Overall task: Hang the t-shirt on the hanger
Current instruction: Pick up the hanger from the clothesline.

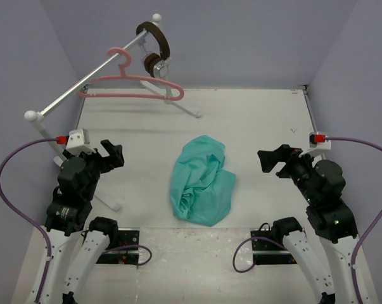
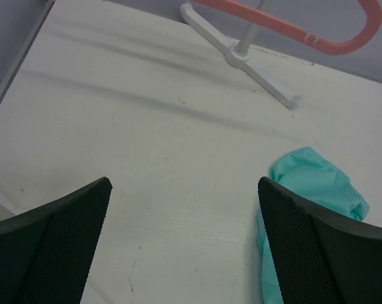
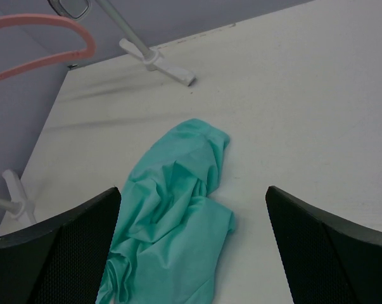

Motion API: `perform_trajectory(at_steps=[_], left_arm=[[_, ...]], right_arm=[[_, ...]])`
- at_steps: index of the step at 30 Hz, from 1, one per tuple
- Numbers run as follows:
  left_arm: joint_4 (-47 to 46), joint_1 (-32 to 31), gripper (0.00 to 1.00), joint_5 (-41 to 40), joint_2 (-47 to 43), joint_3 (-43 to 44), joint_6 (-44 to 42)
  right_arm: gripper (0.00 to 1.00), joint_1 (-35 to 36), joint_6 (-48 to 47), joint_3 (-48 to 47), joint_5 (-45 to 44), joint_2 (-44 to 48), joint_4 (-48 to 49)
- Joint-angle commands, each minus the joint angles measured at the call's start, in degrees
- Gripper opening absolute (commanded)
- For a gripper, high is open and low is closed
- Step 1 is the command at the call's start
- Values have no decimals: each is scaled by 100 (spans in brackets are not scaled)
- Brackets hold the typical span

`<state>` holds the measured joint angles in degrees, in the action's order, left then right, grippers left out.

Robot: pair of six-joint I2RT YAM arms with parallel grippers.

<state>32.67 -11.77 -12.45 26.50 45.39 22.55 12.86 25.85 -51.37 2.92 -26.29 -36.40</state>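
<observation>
A: Which step is judged to be in hand?

B: The first one, the pick-up. Nothing is held. The left pincer [image 1: 112, 154] is spread wide, with only bare desk [image 1: 254, 120] seen between its fingers. The right pincer [image 1: 272, 161] is opened just as wide, and nothing is gripped by it either.

A: Where is the shirt found?

B: The shirt [image 1: 202, 182] is seen crumpled in a heap on the desk between the two pincers. It is placed ahead and to the right of the left one, and ahead and to the left of the right one, apart from both.

A: And the hanger?

B: The hanger [image 1: 130, 94] is hung by its hook on the rail [image 1: 70, 85], well beyond the left pincer and raised above the desk. Headphones [image 1: 154, 47] are hung on the same rail, just past the hook.

A: What is called for next?

B: Probably the hanger is to be reached and gripped, so that the shirt can be put on it. Collar and hem cannot be told apart in the folds, so an opening must still be found.

A: Are any containers to be noted?

B: None is seen.
</observation>
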Motion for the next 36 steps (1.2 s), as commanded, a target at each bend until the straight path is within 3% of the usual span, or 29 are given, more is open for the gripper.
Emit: perform_trajectory(at_steps=[1, 12, 17, 18, 24, 30, 36], left_arm=[[-155, -18, 100, -97, -22, -24, 109], [-155, -18, 100, -118, -5, -25, 118], [-164, -18, 100, -89, 24, -36, 109], [-164, -18, 100, -82, 36, -32, 107], [-155, -18, 100, -89, 157, -30, 101], [-160, -18, 100, -96, 238, -60, 101], [-138, -18, 100, -67, 424, -30, 92]], right_arm=[[99, 23, 8, -84, 52, 11, 179], [99, 23, -11, -95, 1159, -382, 743], [99, 83, -230, -472, 3553, -1703, 2106], [99, 198, -315, -679, 3619, -2072, 2159], [99, 1569, -2107, -3444, 2066, -4973, 1084], [99, 1791, -2938, -6097, 2328, -7233, 657], [99, 2147, -3824, -7800, 1950, -8855, 292]])
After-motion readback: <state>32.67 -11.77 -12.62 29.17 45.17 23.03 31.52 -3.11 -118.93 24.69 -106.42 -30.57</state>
